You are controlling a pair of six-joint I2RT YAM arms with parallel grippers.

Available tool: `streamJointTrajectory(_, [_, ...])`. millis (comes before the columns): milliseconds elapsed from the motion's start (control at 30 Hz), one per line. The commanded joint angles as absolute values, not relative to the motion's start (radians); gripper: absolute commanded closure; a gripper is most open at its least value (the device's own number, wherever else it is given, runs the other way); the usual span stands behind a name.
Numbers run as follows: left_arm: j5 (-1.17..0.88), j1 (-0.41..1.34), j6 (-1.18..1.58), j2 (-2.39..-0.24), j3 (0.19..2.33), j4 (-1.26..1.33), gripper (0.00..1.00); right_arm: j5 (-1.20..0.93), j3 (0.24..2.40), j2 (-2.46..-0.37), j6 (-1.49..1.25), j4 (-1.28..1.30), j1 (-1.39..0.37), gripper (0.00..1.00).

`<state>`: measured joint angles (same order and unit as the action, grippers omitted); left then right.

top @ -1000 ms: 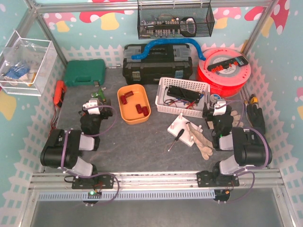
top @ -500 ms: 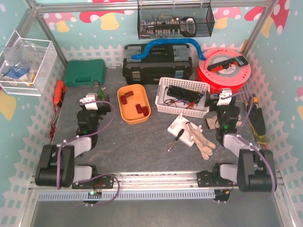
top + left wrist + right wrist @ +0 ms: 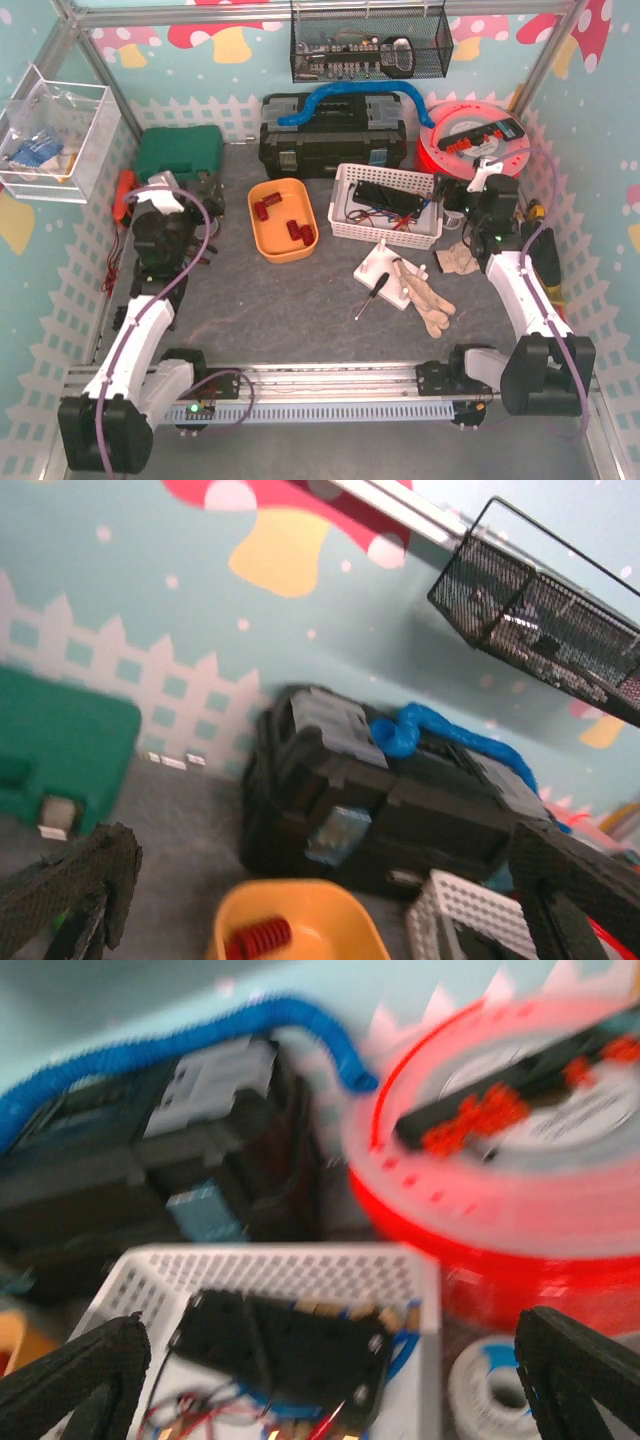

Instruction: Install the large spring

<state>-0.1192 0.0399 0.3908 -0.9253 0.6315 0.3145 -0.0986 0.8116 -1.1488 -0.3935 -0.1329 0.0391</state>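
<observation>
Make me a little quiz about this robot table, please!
1. True or false: the red springs lie in the orange tray.
2. What is the blue hose lying on? A the black toolbox; B the green case; C the white basket.
3. Fill in: the left tool is ____ (open or shut).
Key: 1 true; 2 A; 3 open.
</observation>
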Motion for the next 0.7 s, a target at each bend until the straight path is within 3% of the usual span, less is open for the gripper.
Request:
streamJointTrajectory(0, [-0.245,0.021,0.709,-0.854,0.498,0.262,0.01,-0.352,0.781,-1.177,-0.45,-0.003,0.034,0.01])
streamJointTrajectory(133, [-0.455,0.016,0.745,-0.896,0.481,0.311,0.01,-0.371,0.772,-1.196,-0.431,0.056,-0.011,0.02])
streamJointTrajectory(233, [-0.504,0.054,0.737,-0.947,0.482,0.312,0.02,-0.296,0.792,-1.216,-0.388,0.147,-0.081,0.03])
streamJointTrajectory(467, [-0.288,0.339,0.607,-1.04,0.498,0.299,0.04,-0.13,0.819,-1.237,-0.365,0.304,-0.256,0.16])
streamJointTrajectory(667, [-0.188,0.53,0.523,-1.112,0.539,0.292,0.01,0.019,0.815,-1.241,-0.407,0.414,-0.375,0.37])
